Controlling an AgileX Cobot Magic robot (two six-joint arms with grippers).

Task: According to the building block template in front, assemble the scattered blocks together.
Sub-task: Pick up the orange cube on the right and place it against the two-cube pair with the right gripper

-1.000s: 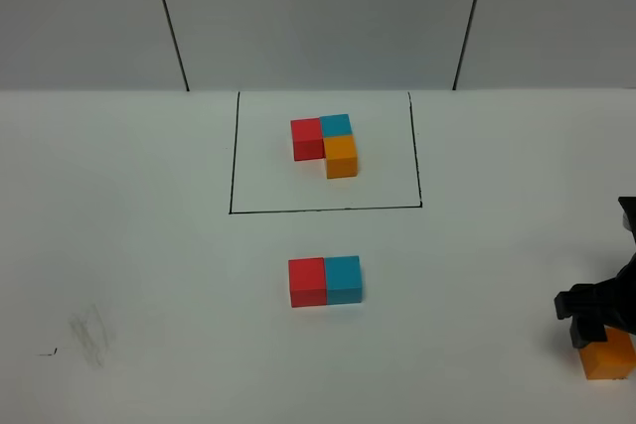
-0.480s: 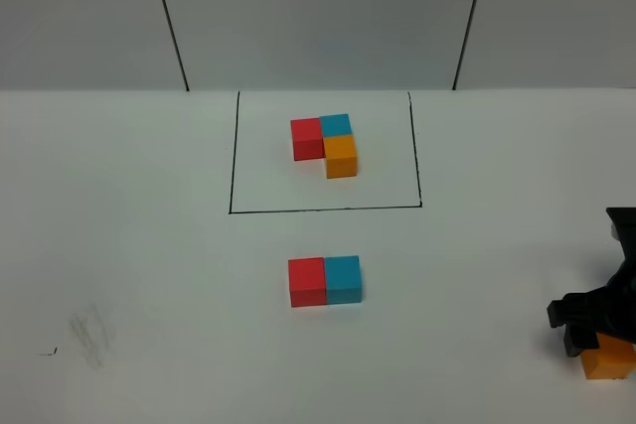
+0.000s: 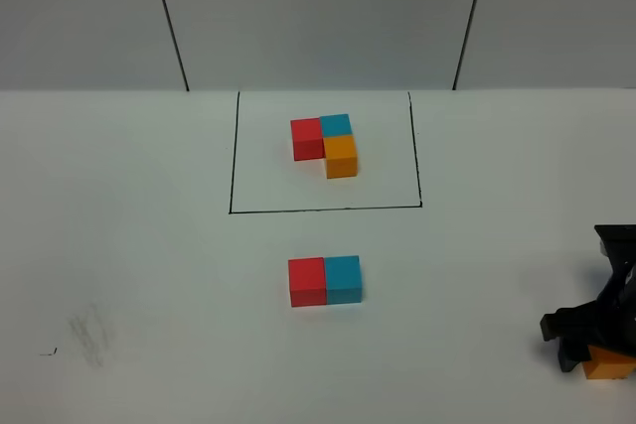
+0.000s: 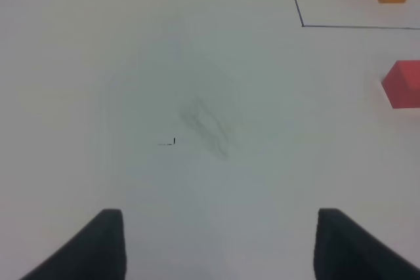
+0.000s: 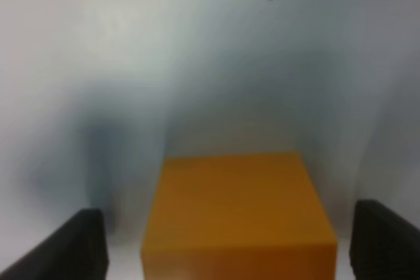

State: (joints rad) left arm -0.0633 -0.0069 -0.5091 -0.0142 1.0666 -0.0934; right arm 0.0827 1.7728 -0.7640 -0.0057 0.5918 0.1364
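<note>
Though untouched, orange block (image 5: pixel 239 208) inside the wide-spread right end effector (image 5: pixel 228 248).

exterior: high, far, downward | wrists: close, downward | shared: red cube (image 3: pixel 307 281)

White tabletop (image 3: pixel 129 196), matte, even diffuse light. Grey wall (image 3: pixel 318 7) behind, 2 black vertical seams (image 3: pixel 169 17). Faint grey smudge (image 3: pixel 89 333), 1 small black mark (image 3: pixel 48 352) on tabletop.
</note>
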